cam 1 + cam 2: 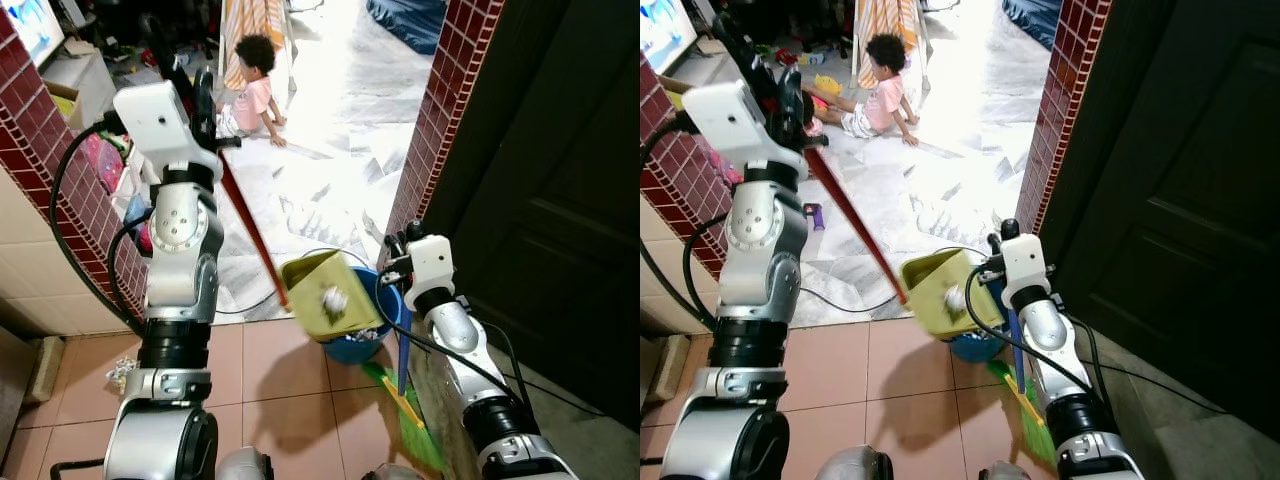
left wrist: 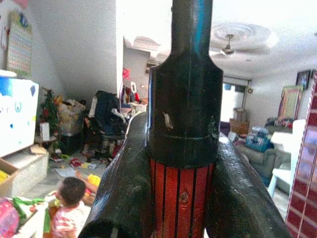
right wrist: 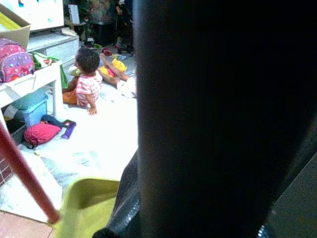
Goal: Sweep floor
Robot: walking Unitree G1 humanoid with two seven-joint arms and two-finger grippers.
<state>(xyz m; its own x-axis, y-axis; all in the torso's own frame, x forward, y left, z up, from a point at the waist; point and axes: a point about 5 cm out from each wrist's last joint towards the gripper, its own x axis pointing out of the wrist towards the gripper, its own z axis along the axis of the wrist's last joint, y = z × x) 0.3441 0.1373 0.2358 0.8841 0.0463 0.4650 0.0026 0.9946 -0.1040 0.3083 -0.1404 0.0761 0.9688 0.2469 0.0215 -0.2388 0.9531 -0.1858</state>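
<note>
Left tool clamps the ribbed red-and-black dustpan handle, boxy yellow-green plastic dustpan tilted over the round blue bucket. Right tool grips the blue broom stick.

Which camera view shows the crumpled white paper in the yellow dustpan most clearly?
The left eye view: the crumpled paper lies unobstructed in the dustpan. The right eye view shows it smaller; the wrist views do not help.

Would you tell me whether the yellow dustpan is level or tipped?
Tipped: the yellow dustpan hangs slanted above the blue bin, crumpled paper still inside.
</note>
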